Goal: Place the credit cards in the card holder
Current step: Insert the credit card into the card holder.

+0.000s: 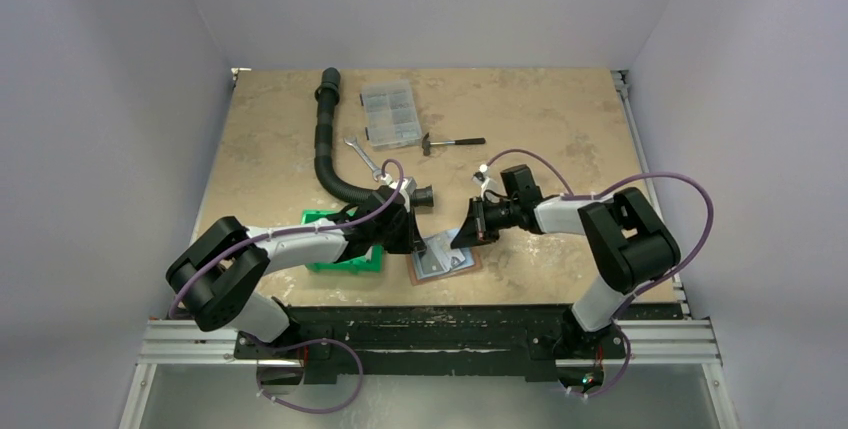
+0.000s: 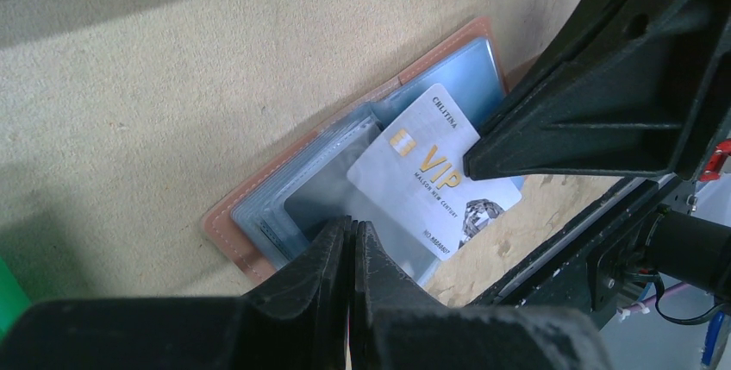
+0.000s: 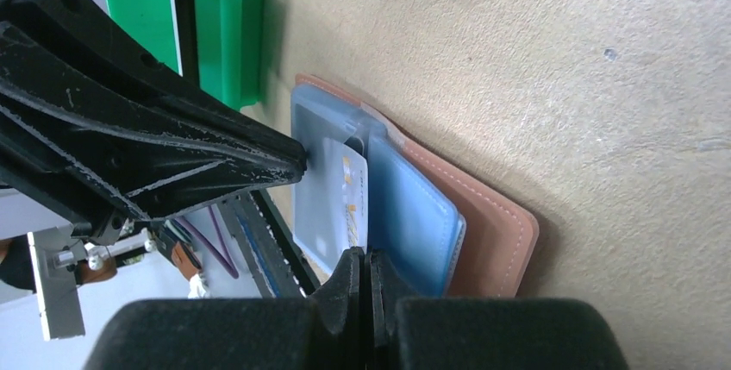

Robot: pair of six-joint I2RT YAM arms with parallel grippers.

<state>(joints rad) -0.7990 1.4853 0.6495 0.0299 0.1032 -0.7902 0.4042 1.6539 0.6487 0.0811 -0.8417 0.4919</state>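
Note:
The card holder lies open near the table's front edge, with a reddish-brown cover and grey-blue pockets; it also shows in the left wrist view and the right wrist view. A white VIP credit card lies slanted over its right pockets, part way into one, and shows foreshortened in the right wrist view. My right gripper is shut, pinching the card's right edge. My left gripper is shut, its tip on the holder's clear pocket page.
A green plastic bin sits just left of the holder, with a dark card standing in it. Farther back are a black corrugated hose, a clear compartment box, a wrench and a small hammer.

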